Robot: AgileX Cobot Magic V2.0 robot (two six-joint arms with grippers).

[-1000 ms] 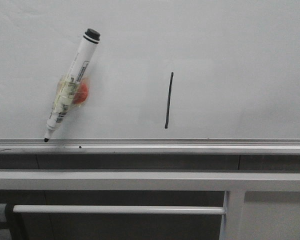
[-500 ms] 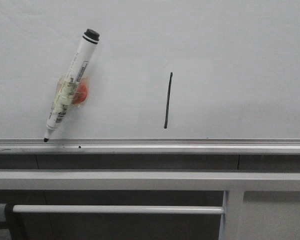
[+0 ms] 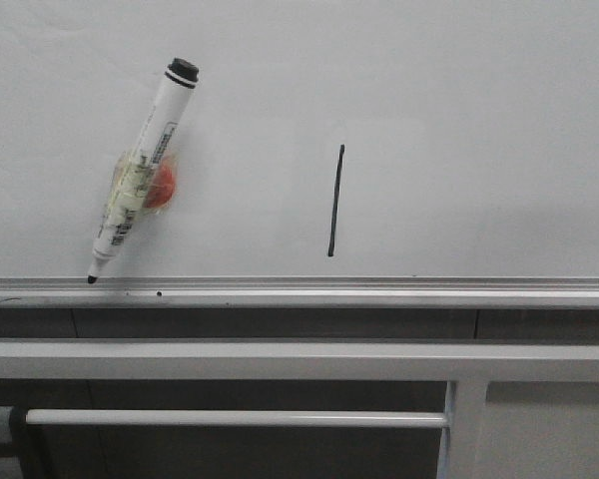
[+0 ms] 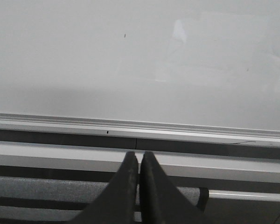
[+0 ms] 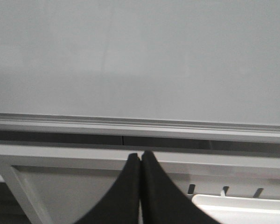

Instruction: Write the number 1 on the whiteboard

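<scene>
The number 1 (image 3: 335, 201) is showing as a thin black stroke on the whiteboard (image 3: 459, 120), the marker (image 3: 140, 170) is leaning at its nine o'clock, tip propped on the ledge (image 3: 379, 291), both grippers' jaws resting together, holding nothing.

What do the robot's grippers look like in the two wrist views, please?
Only the fingers show. The left gripper has two matte black fingers, broad at the base and curving in to narrow, rounded tips. The right gripper looks the same: two plain black fingers of the same tapered shape. No cables, markings or labels are visible on either, and the arms themselves are out of view.
</scene>
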